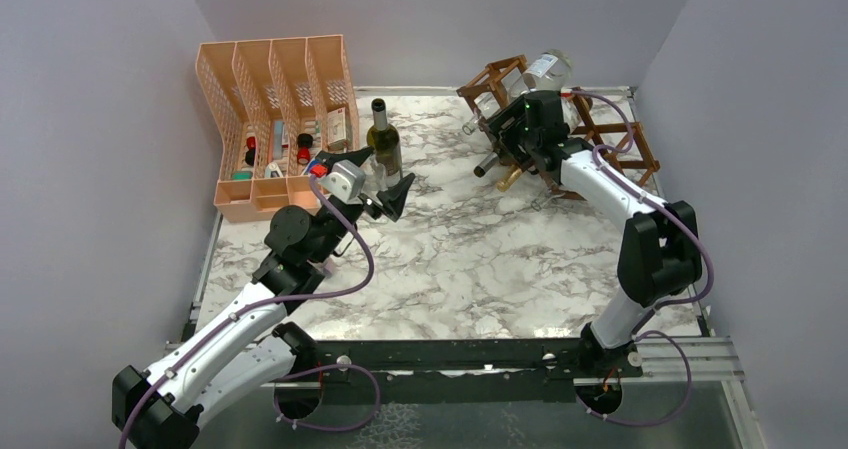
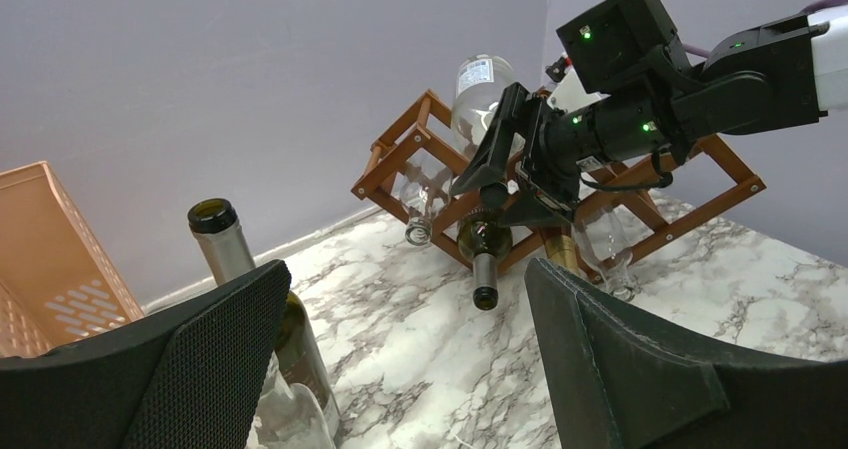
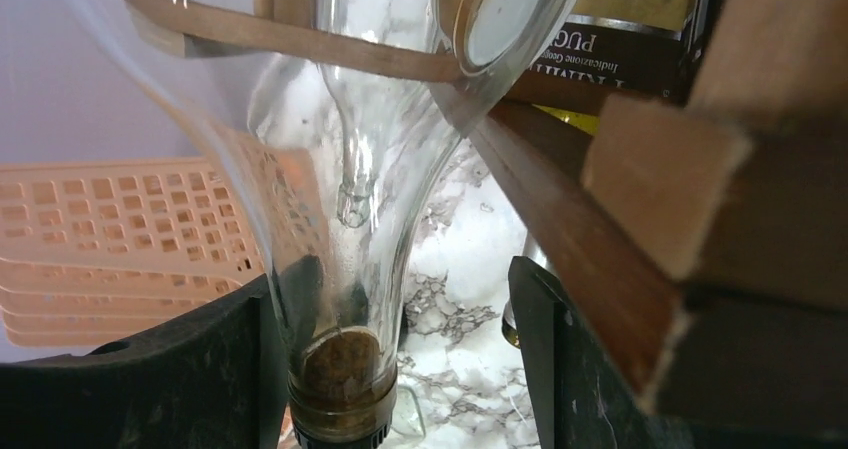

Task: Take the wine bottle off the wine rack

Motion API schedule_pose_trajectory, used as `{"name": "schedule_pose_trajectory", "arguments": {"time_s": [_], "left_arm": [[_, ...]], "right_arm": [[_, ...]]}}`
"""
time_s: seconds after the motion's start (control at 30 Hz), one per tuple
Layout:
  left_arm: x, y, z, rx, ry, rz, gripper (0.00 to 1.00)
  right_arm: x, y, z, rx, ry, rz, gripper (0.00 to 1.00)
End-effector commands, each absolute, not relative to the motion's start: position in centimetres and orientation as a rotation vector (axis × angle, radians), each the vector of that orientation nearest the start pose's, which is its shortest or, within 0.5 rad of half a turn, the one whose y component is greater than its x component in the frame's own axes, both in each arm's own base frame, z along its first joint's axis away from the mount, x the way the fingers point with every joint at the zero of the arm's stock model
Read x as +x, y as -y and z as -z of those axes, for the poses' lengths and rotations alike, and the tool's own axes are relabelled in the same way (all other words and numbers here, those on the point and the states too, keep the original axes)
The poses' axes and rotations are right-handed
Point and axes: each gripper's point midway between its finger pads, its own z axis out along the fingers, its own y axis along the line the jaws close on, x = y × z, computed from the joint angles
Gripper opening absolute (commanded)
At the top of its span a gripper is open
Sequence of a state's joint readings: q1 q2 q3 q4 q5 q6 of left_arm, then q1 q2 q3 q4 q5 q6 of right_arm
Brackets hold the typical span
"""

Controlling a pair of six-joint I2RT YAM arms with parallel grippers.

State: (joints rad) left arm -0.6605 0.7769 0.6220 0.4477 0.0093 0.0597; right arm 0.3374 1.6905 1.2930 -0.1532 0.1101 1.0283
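Right gripper (image 3: 390,279): up at the wine rack (image 2: 392,144), spread apart and straddling the neck of the wine bottle (image 3: 345,314), not clamped on it. Looks snug against the glass on one side, with a clear gap on the other.
Left gripper (image 2: 405,274): also wide apart, holding nothing, sitting just beside a standing bottle (image 1: 383,139).
Rack, looks: reddish-brown wooden lattice of thin bars with diamond-ish open cells, over at the far right corner of the marble table (image 1: 450,269).
Rack, contents: several bottles lying in the cells, necks poking out toward the middle of the table. Includes a dark green bottle, a gold-foil neck (image 2: 560,251) right next to it, a clear one (image 2: 420,224) further left, and the clear labelled wine bottle (image 2: 478,94) resting across the top.
Bottle, where: lying across the top of the rack, neck angled out and down, right between the right gripper's fingers.
Bottle, looks: pretty see-through up close, wide shoulder narrowing to a slim neck, darker tint near the mouth and a black ring at the lip. Reads clear from the left wrist view.
Organizer (image 1: 275,79): peach plastic mesh with a row of upright slots, far left of the table.
Organizer, contents: small odds and ends low in the slots, a couple of red-capped things and a pale box. Too small to name properly.
Standing bottle, looks: green glass, upright on the marble between organizer and rack, mouth open.
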Motion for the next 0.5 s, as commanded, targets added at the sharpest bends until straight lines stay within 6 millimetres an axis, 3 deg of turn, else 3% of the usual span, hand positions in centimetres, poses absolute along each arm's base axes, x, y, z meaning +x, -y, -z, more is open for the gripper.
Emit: {"name": "schedule_pose_trajectory", "arguments": {"time_s": [0.0, 0.47], "left_arm": [[26.3, 19.9, -35.9, 0.429, -1.186, 0.531, 0.94], [26.3, 19.8, -35.9, 0.43, -1.184, 0.528, 0.93]], "right_arm": [[49.0, -18.0, -20.8, 0.848, -1.931, -0.706, 0.74], [50.0, -17.7, -21.8, 0.895, -1.879, -0.715, 0.68]]}}
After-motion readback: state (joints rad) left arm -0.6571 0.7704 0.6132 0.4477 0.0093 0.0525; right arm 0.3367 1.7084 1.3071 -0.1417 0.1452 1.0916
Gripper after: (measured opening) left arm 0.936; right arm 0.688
